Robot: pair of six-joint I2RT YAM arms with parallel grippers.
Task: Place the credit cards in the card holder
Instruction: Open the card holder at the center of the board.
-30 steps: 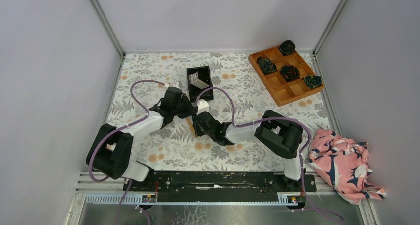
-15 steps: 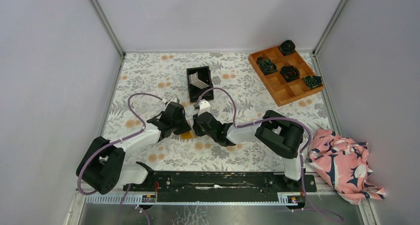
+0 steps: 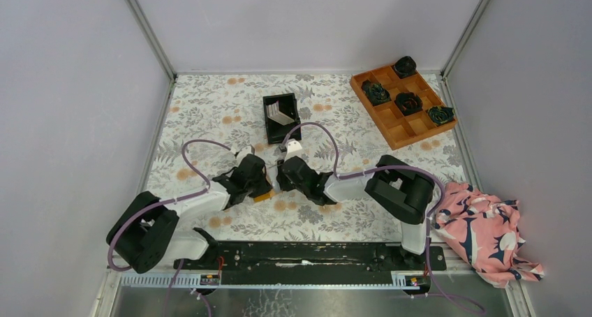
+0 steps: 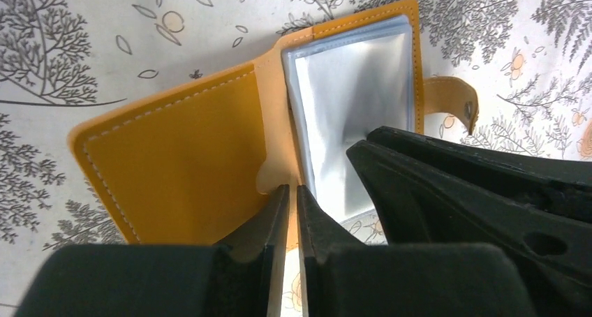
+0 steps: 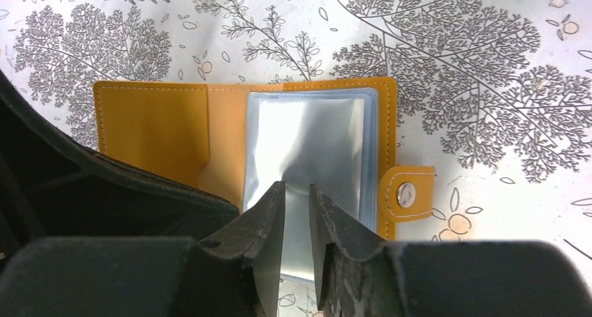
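I see the card holder (image 5: 153, 128) lying open and flat on the floral table (image 3: 209, 107), about midway between the left and right edges and closer to the near edge than the far one. It sits between my two claws. It is orange-tan with pale stitching round its border. One leaf is a plain pocket with a small curved notch at its opening. The other leaf carries a stack of clear sleeves (image 5: 307, 142) that glare silvery grey. A short strap (image 5: 407, 193) with a round metal snap sticks out past the sleeve side.

The left claw (image 4: 289, 188) comes in at the holder's edge by the fold, its fingers a thin slit apart. I cannot tell whether it pinches anything. The right claw (image 5: 297, 186) has its tips over the middle of the sleeves, with a narrow gap through which the sleeve shows. I cannot tell whether it grips there either.

The credit cards (image 3: 280, 112) lean pale inside the black bin (image 3: 267, 118), further toward the far edge. An orange compartment tray (image 3: 401, 132) sits at the far right corner.
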